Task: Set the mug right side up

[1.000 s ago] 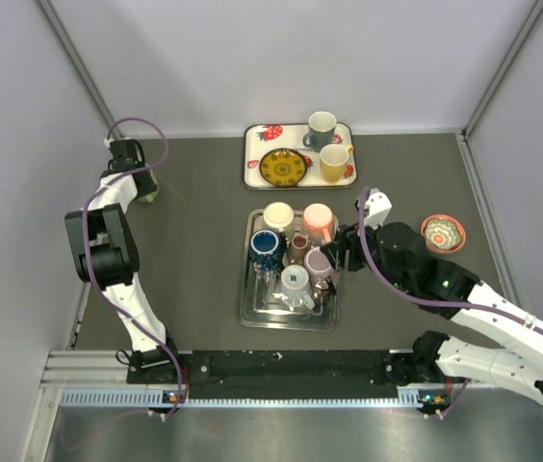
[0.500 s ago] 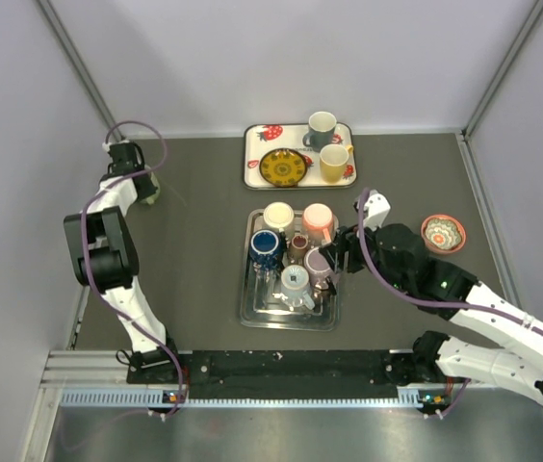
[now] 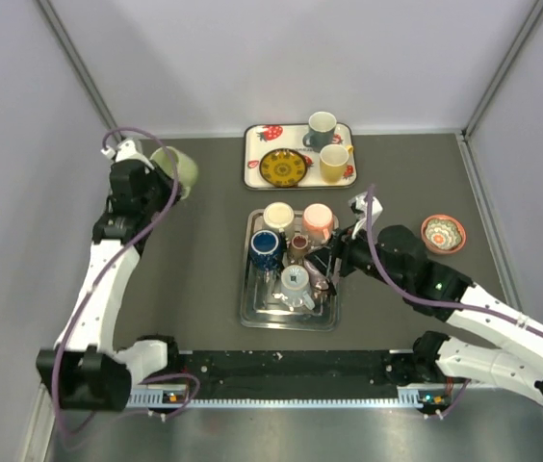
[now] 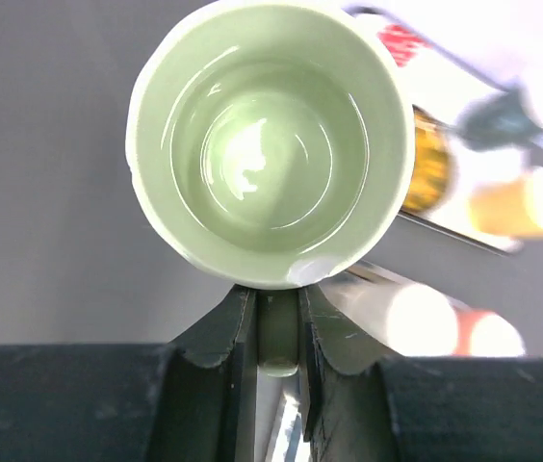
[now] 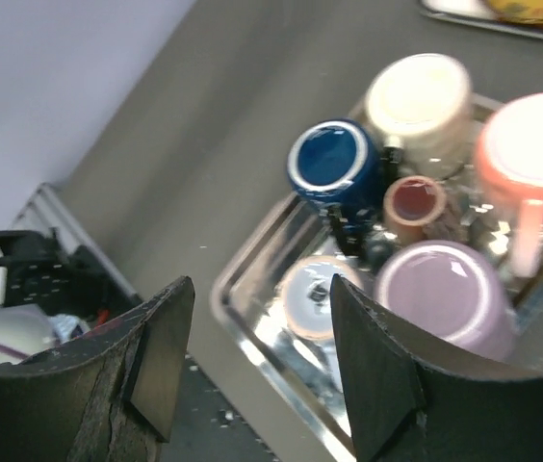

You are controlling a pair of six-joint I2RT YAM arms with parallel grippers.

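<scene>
Left gripper [image 4: 276, 300] clamped on the handle [image 4: 278, 342] of a pale green mug [image 4: 270, 140], which sits just beyond its fingertips [image 4: 231, 322], mouth facing the wrist; glazed, rigid, likely slick and breakable, safest gripped by that handle; right gripper [image 5: 262, 337] spread, empty.

The dark table [image 3: 199, 260] carries a strawberry-print tray [image 3: 251, 160], a steel tray [image 3: 286, 322] and a patterned bowl [image 3: 443, 233].
</scene>
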